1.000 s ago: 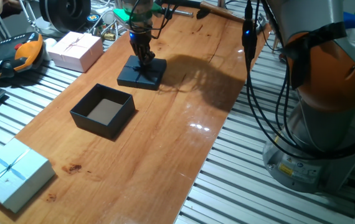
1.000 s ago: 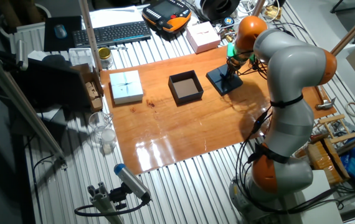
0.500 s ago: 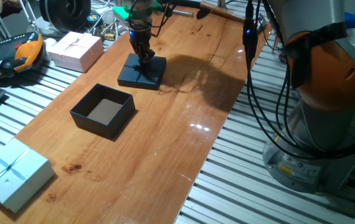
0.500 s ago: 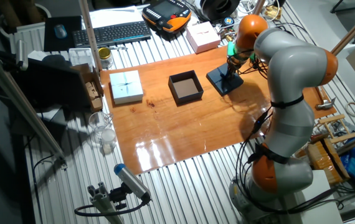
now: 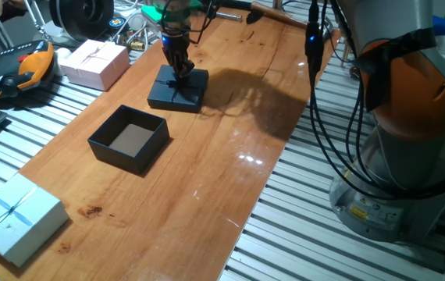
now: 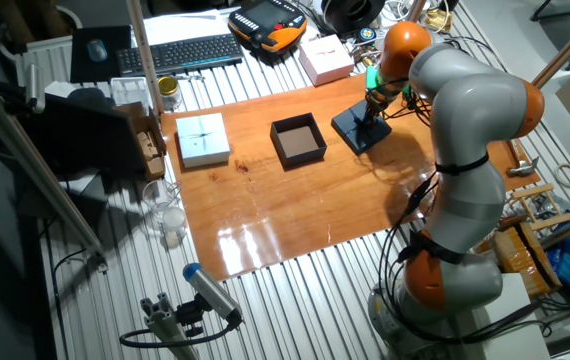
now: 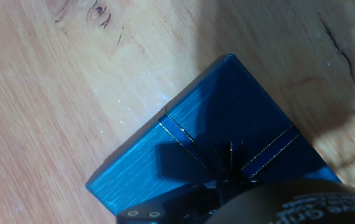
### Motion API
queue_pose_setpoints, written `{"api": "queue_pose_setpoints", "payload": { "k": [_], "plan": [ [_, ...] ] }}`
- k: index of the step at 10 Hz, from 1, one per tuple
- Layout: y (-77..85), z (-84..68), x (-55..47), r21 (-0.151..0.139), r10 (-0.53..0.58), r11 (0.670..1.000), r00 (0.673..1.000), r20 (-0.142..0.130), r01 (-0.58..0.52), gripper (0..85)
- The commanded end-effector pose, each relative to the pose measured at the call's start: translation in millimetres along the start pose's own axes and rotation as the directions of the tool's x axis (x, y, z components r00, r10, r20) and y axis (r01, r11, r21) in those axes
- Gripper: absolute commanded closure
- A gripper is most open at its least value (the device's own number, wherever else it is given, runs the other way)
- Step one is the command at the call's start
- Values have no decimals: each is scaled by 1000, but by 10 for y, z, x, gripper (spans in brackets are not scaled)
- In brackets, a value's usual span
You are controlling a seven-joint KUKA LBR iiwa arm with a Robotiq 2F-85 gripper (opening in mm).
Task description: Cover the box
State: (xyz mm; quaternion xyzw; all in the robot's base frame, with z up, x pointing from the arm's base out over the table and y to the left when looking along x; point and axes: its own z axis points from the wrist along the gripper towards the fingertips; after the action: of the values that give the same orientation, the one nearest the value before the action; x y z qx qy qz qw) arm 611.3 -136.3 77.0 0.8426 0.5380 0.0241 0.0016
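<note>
Gripper (image 5: 179,72) of the KUKA arm (image 6: 465,110) points straight down over a flat black lid (image 5: 177,90) lying on the wooden tabletop (image 5: 207,164), its fingertips meeting the ribbon bow (image 7: 230,163) at the lid's centre. From the fixed views the fingers look drawn close together at the bow, but whether they are clamped on it cannot be told; the hand view shows the dark bow, crossed ribbon lines and the gripper's own body at the bottom edge of the frame.

The box (image 5: 129,139), a small square black base with deep straight walls and a brownish inner floor, stands open and upright on the tabletop, near the lid but apart from it, on the side away from the table's far end. In the other fixed view the same box (image 6: 298,140) sits between the lid (image 6: 359,128) and a pale blue gift box (image 6: 203,138).

That pale blue gift box (image 5: 13,218), tied with thin ribbon, rests at the near left corner of the one fixed view, on the wooden tabletop. A pink gift box (image 5: 94,62) sits beyond the tabletop's left edge, beside an orange-and-black teach pendant (image 5: 16,70). A keyboard (image 6: 180,52) lies nearer, at the left edge of that view. Black cables (image 5: 339,117) hang beside the robot's grey and orange base (image 5: 410,140).
</note>
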Motion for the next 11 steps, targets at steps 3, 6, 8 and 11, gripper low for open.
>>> {"api": "queue_pose_setpoints", "payload": {
  "k": [3, 6, 8, 11],
  "plan": [
    [-19, -123, 65, 10, -6, 1000, 1000, 1, 6, 850],
    [-42, -255, 163, 15, -26, 1000, 1000, 5, 26, 850],
    [-52, -337, 189, 11, -31, 999, 1000, 0, 31, 850],
    [-42, -469, 222, 9, -27, 1000, 1000, -8, 27, 850]
  ]
}}
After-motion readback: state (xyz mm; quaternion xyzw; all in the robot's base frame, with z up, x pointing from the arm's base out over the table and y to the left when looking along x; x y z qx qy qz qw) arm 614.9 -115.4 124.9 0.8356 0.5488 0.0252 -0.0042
